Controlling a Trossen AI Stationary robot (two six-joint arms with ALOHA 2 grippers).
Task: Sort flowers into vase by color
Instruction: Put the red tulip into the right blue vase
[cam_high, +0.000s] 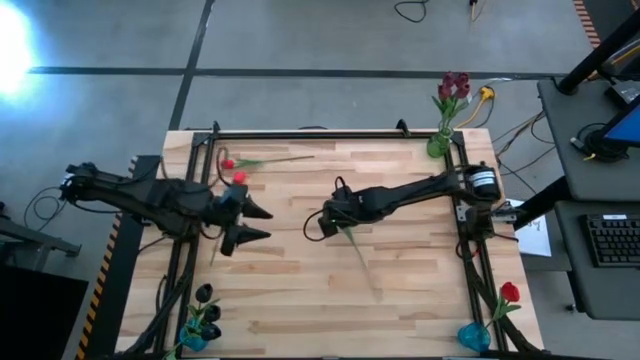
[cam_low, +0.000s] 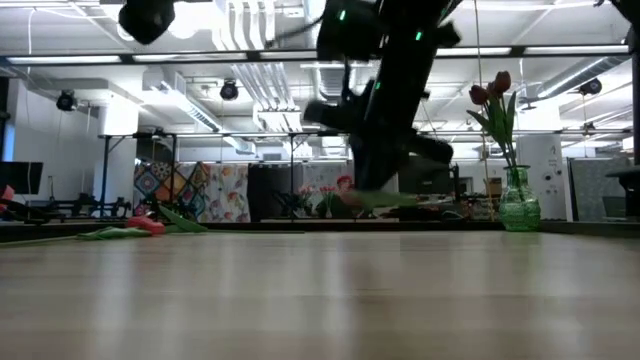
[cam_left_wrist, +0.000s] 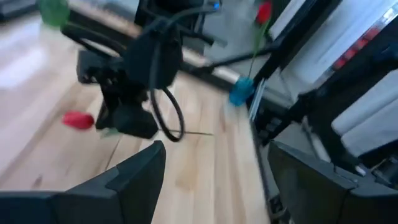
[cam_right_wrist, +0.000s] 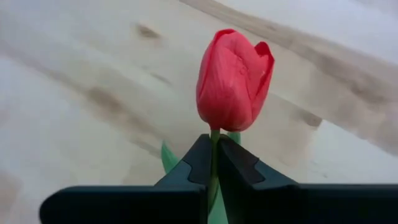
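Red is the flower (cam_right_wrist: 234, 78) that the right gripper (cam_right_wrist: 213, 163) holds. Its two dark fingers are pressed together on the thin green stem, just under the red head. Seen from above, the right gripper (cam_high: 325, 222) is over the middle of the wooden table (cam_high: 300, 290), and the long stem (cam_high: 360, 262) trails away from it across the boards.

The left gripper (cam_high: 258, 222) is on the left side of the table, and its two fingers are spread wide apart with nothing between them. It points toward the middle, where the right gripper is.

Two more red flowers (cam_high: 233, 170) lie flat on the table on the left side, close to the left arm.

There are three vases, each at a corner. The green vase (cam_high: 438, 146) on the right holds dark red flowers (cam_high: 453, 87). The blue vase (cam_high: 473, 337) in the other right corner holds one red flower (cam_high: 509, 292). The blue vase (cam_high: 193, 338) on the left holds black flowers (cam_high: 205, 296).

In the low view, the green vase (cam_low: 519, 210) stands upright at the far right, with its flowers (cam_low: 490, 92) poking up.
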